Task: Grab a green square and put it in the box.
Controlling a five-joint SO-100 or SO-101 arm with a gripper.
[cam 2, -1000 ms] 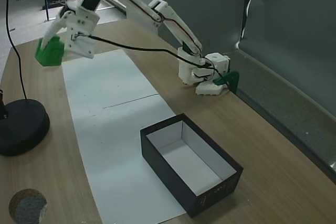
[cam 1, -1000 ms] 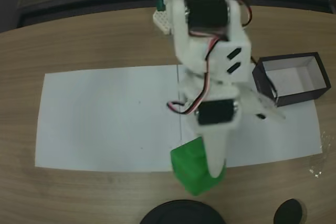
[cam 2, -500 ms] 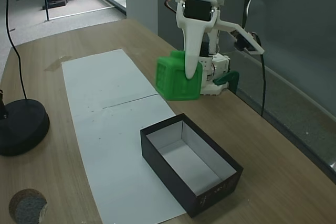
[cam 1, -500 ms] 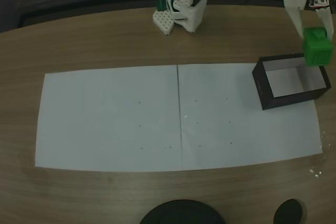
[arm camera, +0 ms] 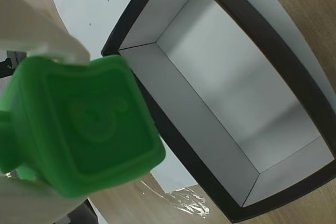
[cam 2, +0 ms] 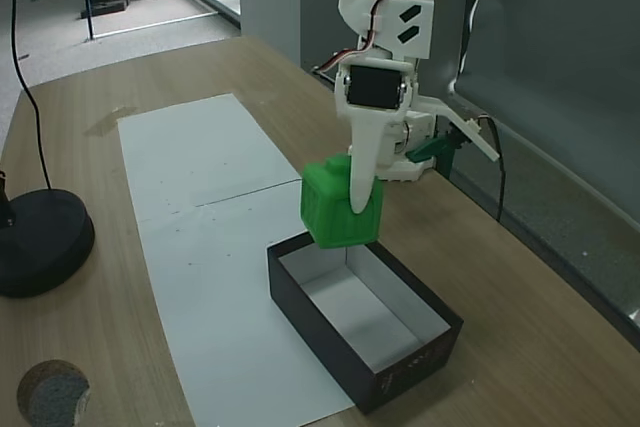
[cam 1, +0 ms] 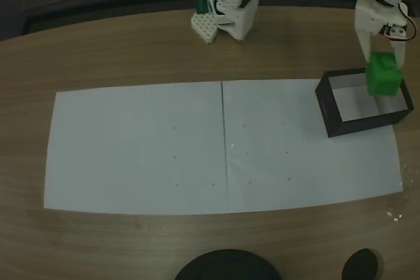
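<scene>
1 clear change since half a second back: the square (cam 2: 341,203) has been carried lower and further over the box (cam 2: 420,359), so it's now hung right above the open white inside, not yet in. Basically only the drop is left. The jaws (cam 2: 352,209) are closed on it, 1 white finger (cam 2: 364,165) pressed across its side, the block kept off the surface (cam 2: 180,67).

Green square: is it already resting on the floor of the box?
No. In a fixed view the green square hangs in the gripper above the box, whose white floor is bare.
</scene>
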